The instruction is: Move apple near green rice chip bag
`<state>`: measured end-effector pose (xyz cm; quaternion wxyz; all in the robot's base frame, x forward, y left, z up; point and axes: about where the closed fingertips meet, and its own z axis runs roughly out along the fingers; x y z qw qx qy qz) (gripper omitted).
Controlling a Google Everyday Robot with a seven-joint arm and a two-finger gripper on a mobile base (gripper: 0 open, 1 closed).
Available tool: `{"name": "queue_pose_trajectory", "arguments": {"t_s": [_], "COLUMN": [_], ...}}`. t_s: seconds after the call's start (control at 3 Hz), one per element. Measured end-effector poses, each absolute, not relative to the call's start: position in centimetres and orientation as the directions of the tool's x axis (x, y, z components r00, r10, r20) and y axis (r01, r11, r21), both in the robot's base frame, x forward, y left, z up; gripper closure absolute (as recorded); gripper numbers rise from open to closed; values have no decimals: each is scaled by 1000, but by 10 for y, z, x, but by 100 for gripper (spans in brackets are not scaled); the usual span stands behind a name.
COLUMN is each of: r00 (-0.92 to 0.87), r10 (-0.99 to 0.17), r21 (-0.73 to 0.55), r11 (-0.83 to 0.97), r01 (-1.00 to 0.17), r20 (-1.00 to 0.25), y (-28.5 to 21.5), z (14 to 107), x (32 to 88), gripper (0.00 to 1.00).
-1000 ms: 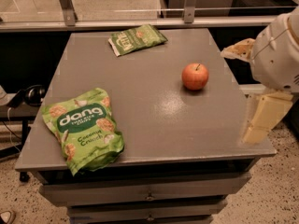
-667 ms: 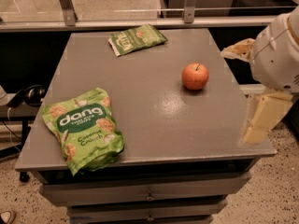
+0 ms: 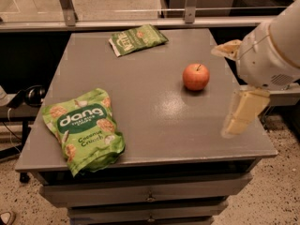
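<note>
The apple is round and red-orange with a short dark stem, and it throws a soft reflection on the grey tabletop. It sits upright at about 2 o'clock from the table's middle, touching nothing. The green rice chip bag is a puffy bright-green pouch with white "dang" lettering and pictures of round chips. It lies flat at about 8 o'clock, its lower corner reaching the front edge, well apart from the apple. A smaller, darker green chip bag lies at 12 o'clock near the far edge.

The gripper hangs at 3 o'clock, over the table's right edge, just beyond the apple. Its two cream fingers are spread wide and grasp nothing.

Compared with a second ago, the gripper has shifted a little left, toward the apple; apple and both bags are in the same places.

Two drawers under the tabletop are closed, so their contents are hidden.
</note>
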<state>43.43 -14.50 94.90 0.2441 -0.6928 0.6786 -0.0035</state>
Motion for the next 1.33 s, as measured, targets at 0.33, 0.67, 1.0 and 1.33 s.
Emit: {"name": "queue_pose_trajectory", "arguments": {"t_s": [0.33, 0.67, 1.0, 1.33], "r00": [72, 60, 18, -45], "r10": [-916, -885, -848, -798], "r21": [-394, -440, -457, -431], "r11": [99, 169, 267, 371], "r01": [-914, -882, -849, -823], "r20": [-396, -461, -530, -601], "y": [-142, -139, -141, -139], "z": [932, 924, 915, 903], "x": [487, 536, 581, 607], "gripper": [0, 0, 0, 0]}}
